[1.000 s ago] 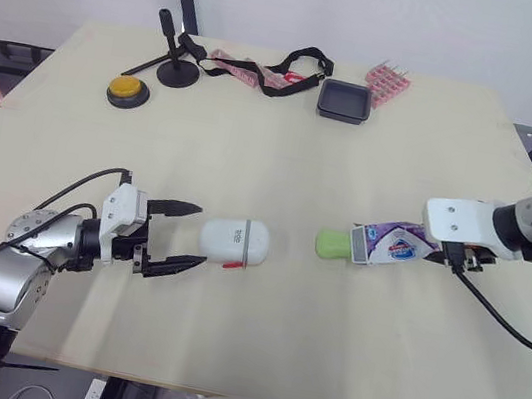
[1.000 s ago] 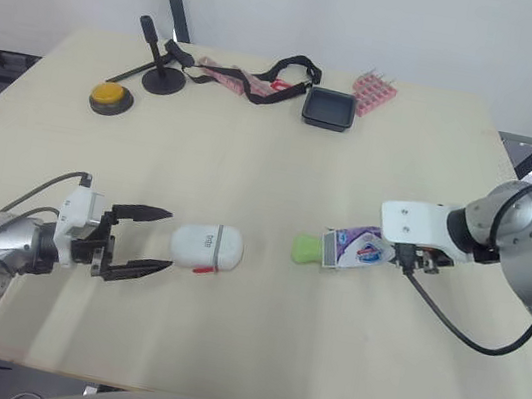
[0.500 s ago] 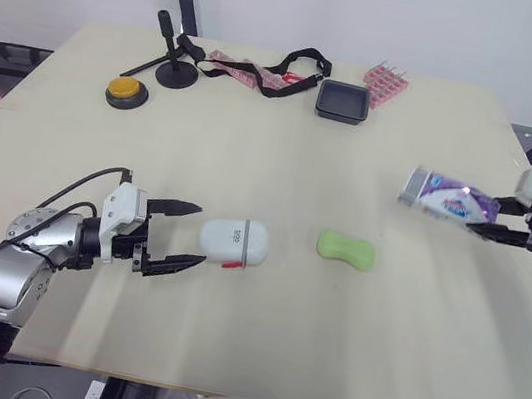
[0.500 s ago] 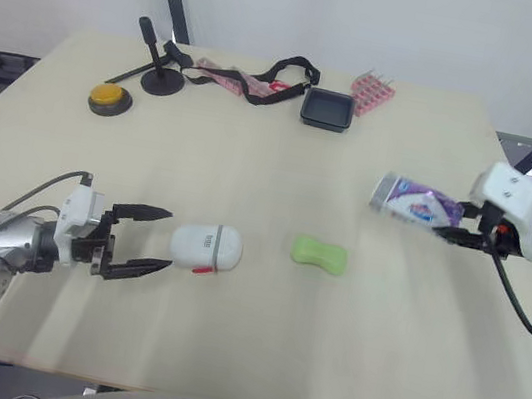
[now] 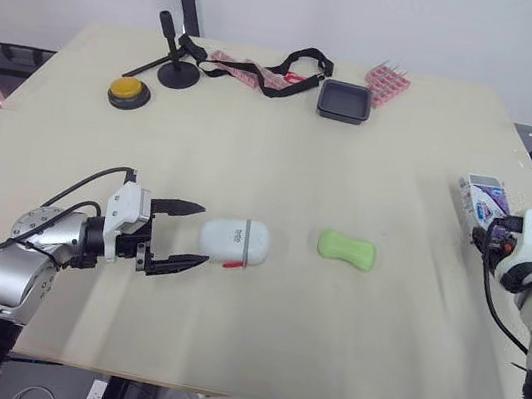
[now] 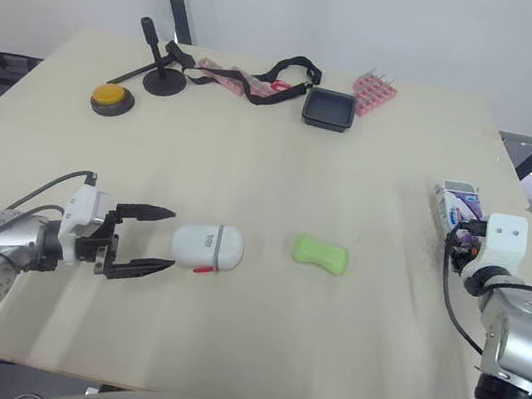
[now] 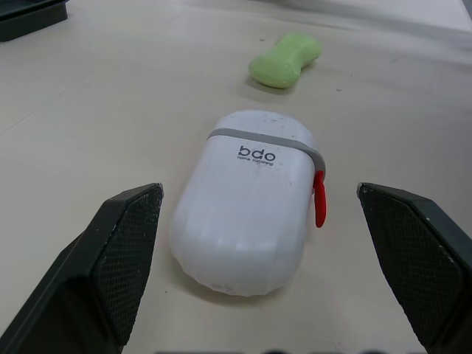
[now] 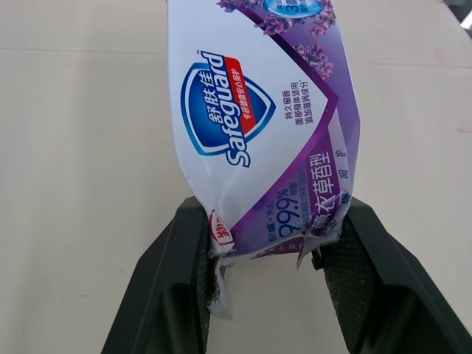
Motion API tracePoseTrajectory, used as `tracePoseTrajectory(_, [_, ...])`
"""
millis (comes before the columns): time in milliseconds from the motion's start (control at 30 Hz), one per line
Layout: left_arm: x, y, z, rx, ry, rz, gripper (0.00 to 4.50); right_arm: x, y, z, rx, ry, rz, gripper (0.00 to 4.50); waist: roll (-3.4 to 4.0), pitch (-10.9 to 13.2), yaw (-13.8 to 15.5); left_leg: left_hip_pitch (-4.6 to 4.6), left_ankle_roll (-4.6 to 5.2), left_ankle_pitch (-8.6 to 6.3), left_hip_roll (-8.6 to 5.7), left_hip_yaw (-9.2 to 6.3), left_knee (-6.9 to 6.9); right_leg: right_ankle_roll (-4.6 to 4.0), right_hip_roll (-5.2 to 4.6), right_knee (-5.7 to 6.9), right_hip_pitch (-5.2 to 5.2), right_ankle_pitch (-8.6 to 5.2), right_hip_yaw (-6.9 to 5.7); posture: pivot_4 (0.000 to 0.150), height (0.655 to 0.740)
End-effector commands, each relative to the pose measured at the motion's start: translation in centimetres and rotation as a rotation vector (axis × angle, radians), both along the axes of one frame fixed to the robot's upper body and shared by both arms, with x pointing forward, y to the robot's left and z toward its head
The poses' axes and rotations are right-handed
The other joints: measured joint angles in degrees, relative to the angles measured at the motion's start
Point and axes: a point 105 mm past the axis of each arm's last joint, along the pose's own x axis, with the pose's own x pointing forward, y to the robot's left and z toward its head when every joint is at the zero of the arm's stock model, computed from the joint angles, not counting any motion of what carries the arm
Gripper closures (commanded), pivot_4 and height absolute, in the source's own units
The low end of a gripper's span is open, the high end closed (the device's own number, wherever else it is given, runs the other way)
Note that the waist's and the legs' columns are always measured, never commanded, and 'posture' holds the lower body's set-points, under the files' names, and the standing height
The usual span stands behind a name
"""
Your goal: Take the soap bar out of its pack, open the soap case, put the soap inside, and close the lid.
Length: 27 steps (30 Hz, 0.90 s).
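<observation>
Since a second ago the right gripper [image 5: 491, 233] has withdrawn well right of the soap case [image 5: 235, 242], jaws clamped on the emptied pack [image 5: 477, 196]. Left gripper [image 5: 197, 236] sits just left of it, jaws wide, empty. Green soap [image 5: 346, 249] lies near its right: firm, likely slick; grip its waist.

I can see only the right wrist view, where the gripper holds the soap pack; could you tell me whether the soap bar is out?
Observer: Yes, the green soap bar lies bare on the table, well apart from the soap pack in the right gripper.
Operator: Thank you; is the soap case open?
Observer: No, the white soap case lies closed beside the soap bar.
Operator: Is the left gripper gripping it?
Observer: No, the left gripper is open, its fingertips just reaching the case's end.
</observation>
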Motion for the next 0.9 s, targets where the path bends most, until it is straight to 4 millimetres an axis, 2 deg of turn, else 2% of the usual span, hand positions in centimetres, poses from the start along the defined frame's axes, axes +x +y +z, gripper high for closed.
tracePoseTrajectory(33, [0.0,0.0,0.9,-0.002,-0.037,-0.011,0.00,-0.2,0.0,1.0,-0.004,-0.023,-0.022,2.45,0.00,0.0,0.0,0.00,-0.03,0.01,0.00,0.00,-0.03,0.06,0.00,0.00,0.00,0.04,0.00,0.150,0.7400])
tracePoseTrajectory(300, [0.3,-0.3,2.5,-0.115,-0.031,0.008,0.00,-0.2,0.5,0.9,0.019,0.000,-0.010,2.45,0.00,0.0,-0.1,0.08,-0.23,0.05,0.00,0.00,-0.13,0.28,0.02,-0.01,0.03,0.16,0.02,0.150,0.7400])
tracePoseTrajectory(600, [0.2,-0.6,3.1,-0.150,-0.026,0.006,0.00,-0.5,0.6,0.6,0.062,0.033,0.023,2.45,0.00,0.0,-0.2,0.08,-0.29,0.04,0.00,0.01,-0.22,0.31,0.04,-0.05,0.17,0.15,0.04,0.150,0.7400])
tracePoseTrajectory(833, [0.8,-0.7,4.4,-0.184,-0.090,0.028,0.00,-0.8,0.2,0.9,0.056,0.066,0.062,0.24,0.01,0.0,-0.1,0.08,-0.30,0.04,0.00,0.02,-0.27,0.32,0.04,-0.08,0.20,0.15,0.03,0.150,0.7400])
tracePoseTrajectory(867, [0.8,-0.8,4.5,-0.188,-0.088,0.027,0.00,-0.8,0.2,1.1,0.054,0.065,0.065,0.03,0.01,0.0,-0.1,0.08,-0.30,0.04,0.00,0.02,-0.27,0.32,0.04,-0.09,0.21,0.15,0.03,0.150,0.7400])
tracePoseTrajectory(900, [0.8,-0.9,4.6,-0.184,-0.089,0.016,0.00,-0.8,0.1,1.2,0.052,0.063,0.066,0.03,0.01,0.0,-0.1,0.08,-0.30,0.04,0.00,0.02,-0.27,0.32,0.04,-0.09,0.23,0.16,0.04,0.150,0.7400])
